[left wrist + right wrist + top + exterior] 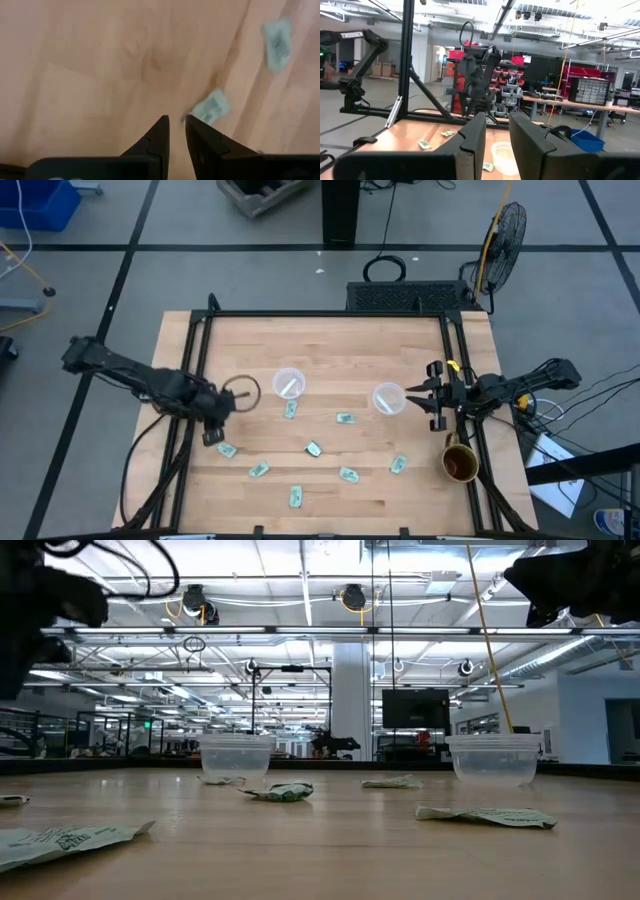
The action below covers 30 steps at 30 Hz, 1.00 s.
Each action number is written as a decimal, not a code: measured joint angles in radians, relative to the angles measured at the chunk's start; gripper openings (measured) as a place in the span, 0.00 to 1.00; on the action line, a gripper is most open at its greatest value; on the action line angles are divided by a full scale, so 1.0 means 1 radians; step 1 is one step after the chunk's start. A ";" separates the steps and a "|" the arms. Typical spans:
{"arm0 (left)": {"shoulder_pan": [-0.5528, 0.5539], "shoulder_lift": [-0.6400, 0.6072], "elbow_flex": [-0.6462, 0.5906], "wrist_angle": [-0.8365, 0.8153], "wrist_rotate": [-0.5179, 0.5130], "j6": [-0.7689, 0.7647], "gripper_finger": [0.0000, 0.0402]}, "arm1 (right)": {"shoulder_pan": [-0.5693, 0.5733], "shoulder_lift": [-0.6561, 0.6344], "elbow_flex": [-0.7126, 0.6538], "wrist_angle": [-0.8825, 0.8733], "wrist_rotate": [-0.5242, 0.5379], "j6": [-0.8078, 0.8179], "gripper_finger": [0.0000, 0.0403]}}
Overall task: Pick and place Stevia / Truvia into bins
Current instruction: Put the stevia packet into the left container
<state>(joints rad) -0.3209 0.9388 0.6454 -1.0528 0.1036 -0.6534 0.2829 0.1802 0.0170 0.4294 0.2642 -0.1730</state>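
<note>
Several pale green packets lie flat on the wooden table [330, 350], among them ones at the near left [226, 450] and mid-table [314, 449]. Two clear cups stand upright, both empty. My left gripper [215, 432] is open and empty. It hovers over the table, with the near-left packet [212, 107] just past its fingertips. My right gripper [418, 394] is partly open and empty. It hangs level beside the right cup [506, 157], on the side toward the table's right edge.
A brown mug [460, 463] stands near the table's right edge, just near of my right arm. A black frame [320, 314] runs along the table's far edge and both sides. In the low view the cups [236, 755] [492, 758] stand behind the scattered packets [280, 792].
</note>
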 joint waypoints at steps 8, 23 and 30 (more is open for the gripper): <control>-0.091 0.166 -0.065 0.053 0.013 -0.102 0.17 | 0.000 0.002 0.000 -0.009 0.000 -0.003 0.20; -0.276 0.253 -0.102 0.255 -0.025 -0.221 0.17 | 0.000 0.036 0.000 -0.023 0.000 0.022 0.20; -0.324 0.253 -0.102 0.304 -0.049 -0.264 0.17 | 0.000 0.046 0.000 -0.022 0.000 0.022 0.20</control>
<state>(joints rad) -0.6453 1.1919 0.5430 -0.7483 0.0546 -0.9169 0.2829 0.2259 0.0170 0.4071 0.2642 -0.1512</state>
